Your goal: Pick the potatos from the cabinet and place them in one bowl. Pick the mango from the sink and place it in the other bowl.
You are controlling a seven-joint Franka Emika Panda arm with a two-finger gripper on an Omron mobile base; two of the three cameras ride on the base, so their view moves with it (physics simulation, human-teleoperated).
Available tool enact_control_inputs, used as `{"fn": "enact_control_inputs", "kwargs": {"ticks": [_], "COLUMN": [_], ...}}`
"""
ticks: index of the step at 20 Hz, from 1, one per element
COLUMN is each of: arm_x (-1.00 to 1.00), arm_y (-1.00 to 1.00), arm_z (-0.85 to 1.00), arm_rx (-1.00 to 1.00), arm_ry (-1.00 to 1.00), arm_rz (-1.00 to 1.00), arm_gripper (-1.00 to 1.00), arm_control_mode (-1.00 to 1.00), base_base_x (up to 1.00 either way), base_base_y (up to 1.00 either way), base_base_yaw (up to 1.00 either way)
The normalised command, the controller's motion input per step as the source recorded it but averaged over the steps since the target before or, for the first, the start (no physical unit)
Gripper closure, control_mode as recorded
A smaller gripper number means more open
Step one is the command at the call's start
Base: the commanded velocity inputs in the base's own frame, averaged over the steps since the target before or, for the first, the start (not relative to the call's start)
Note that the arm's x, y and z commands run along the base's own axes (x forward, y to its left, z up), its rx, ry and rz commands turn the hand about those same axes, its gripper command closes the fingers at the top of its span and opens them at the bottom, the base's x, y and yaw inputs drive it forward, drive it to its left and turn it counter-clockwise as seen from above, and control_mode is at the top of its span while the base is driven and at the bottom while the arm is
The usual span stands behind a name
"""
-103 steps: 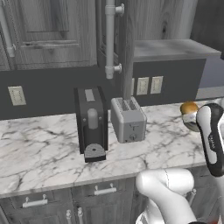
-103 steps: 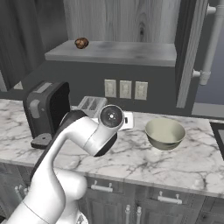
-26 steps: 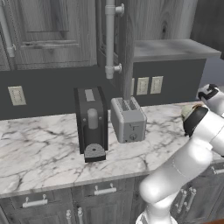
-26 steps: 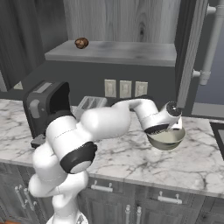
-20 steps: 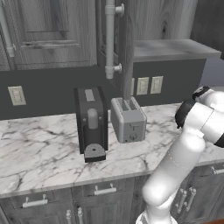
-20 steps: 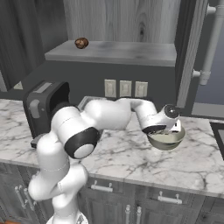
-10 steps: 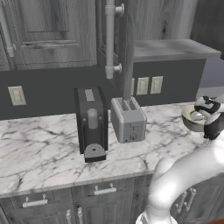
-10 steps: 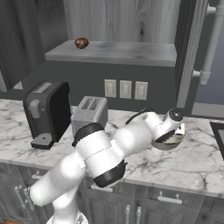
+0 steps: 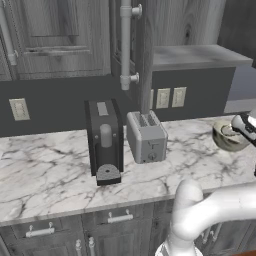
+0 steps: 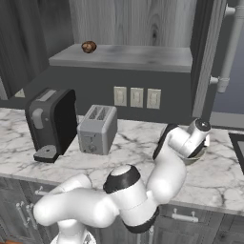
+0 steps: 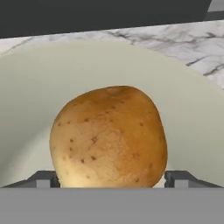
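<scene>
Clamping a potato [image 11: 109, 138] between its fingertips, the pincer [image 11: 111, 178] hangs over the pale bowl [image 9: 227, 136], right of the toaster [image 9: 146, 136] on the worktop [image 9: 45, 170].

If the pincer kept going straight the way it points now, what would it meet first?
The potato already sits between the pincer tips, so it leads the way. Pushed straight on, it would most likely press into the inner wall of the pale bowl just behind it, though the remaining gap is hard to judge.
</scene>
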Motion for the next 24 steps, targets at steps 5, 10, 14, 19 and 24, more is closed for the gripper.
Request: {"fn": "enact_control_inputs", "kwargs": {"ticks": [5,10,14,19,24], "arm_x": [0.01,0.00,0.00,0.00,0.00], "arm_y": [-0.20,-0.03,0.00,0.00,0.03], "arm_z": [0.00,0.21,0.37,0.17,0.00], "arm_rx": [0.03,0.01,0.01,0.03,0.03], "arm_ry": [0.00,0.00,0.00,-0.03,-0.09], "arm_rz": [0.00,0.00,0.00,0.00,0.00], "arm_gripper": [-1.00,-1.00,-1.00,-1.00,-1.00], "arm_control_mode": [-1.00,-1.00,-1.00,-1.00,-1.00], "base_base_x": [0.00,0.00,0.00,0.00,0.00], "base_base_y": [0.00,0.00,0.00,0.00,0.00], "base_base_yaw": [0.00,0.00,0.00,0.00,0.00]}}
